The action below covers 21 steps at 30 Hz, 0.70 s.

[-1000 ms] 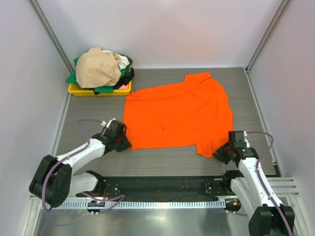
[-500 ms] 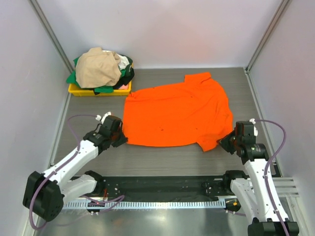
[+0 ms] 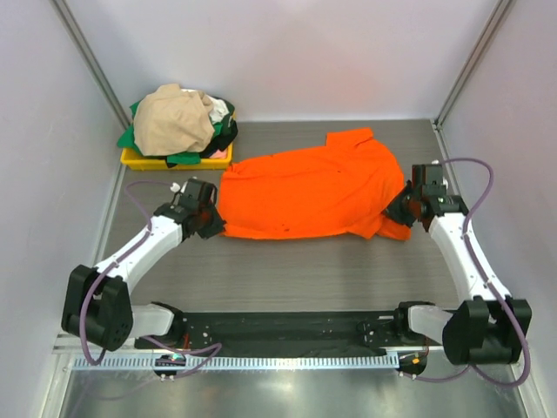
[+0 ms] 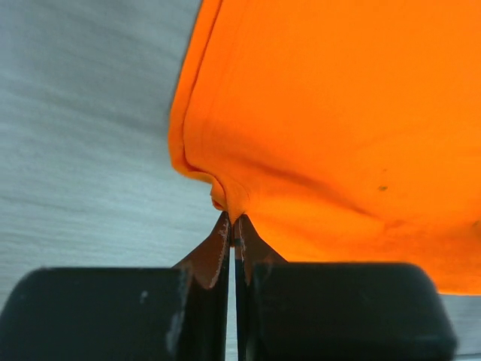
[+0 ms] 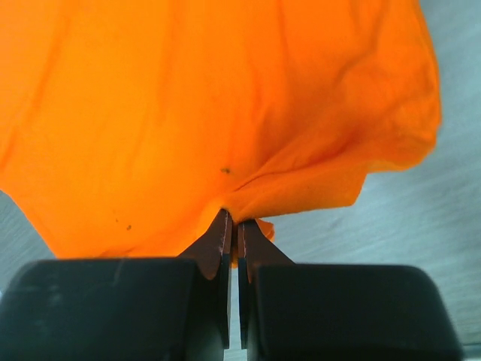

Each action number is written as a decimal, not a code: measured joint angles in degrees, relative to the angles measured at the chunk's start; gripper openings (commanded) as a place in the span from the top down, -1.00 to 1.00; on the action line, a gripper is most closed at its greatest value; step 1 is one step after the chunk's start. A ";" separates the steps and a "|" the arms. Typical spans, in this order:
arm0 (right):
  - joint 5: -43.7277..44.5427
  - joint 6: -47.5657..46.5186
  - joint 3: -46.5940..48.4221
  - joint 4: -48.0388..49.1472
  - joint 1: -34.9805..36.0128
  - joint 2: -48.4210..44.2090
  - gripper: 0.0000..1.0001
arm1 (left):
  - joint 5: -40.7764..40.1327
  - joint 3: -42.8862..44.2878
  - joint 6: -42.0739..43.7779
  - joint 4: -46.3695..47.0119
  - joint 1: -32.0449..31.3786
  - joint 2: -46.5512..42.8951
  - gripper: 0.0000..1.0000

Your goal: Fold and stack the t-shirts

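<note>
Grey table [image 3: 287,279] holds an orange t-shirt [image 3: 305,196], bunched along its near edge

Surface: grey wood-grain tabletop [image 3: 287,279]
Cloth: bright orange cloth t-shirt [image 3: 313,196], lying between the left gripper [image 4: 232,223] and right gripper [image 5: 234,222] fingertips
Bin: yellow plastic bin [image 3: 139,161], beyond the left fingertips

A fixed camera looks down from behind my bases; wrist cameras peer close past my left claw [image 4: 232,222] and right claw [image 5: 234,221] onto one shared bright orange cloth t-shirt [image 3: 305,193].
</note>
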 measured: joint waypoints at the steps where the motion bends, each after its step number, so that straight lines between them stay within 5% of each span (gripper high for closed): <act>1: -0.04 -0.85 1.57 0.74 0.00 1.92 0.98 | 0.26 1.20 0.37 -0.04 0.74 0.70 0.99; 14: 0.15 -5.84 21.53 2.99 0.02 27.32 0.93 | 5.07 14.69 4.07 0.74 8.74 18.34 0.99; 16: 0.85 -6.62 26.58 2.25 0.13 32.26 0.28 | 6.56 18.88 4.92 0.09 10.03 23.50 0.80; 17: 1.62 -7.17 30.62 1.40 0.13 35.47 -0.20 | 7.65 21.92 5.46 -0.44 10.80 26.67 0.40; 18: 2.67 -7.82 34.77 1.25 0.17 38.80 -0.61 | 8.72 25.62 6.14 -1.42 11.47 30.08 0.24; 21: 6.54 -10.25 48.02 -1.95 0.22 48.15 -0.74 | 10.27 33.00 7.58 -3.28 12.85 35.95 -0.09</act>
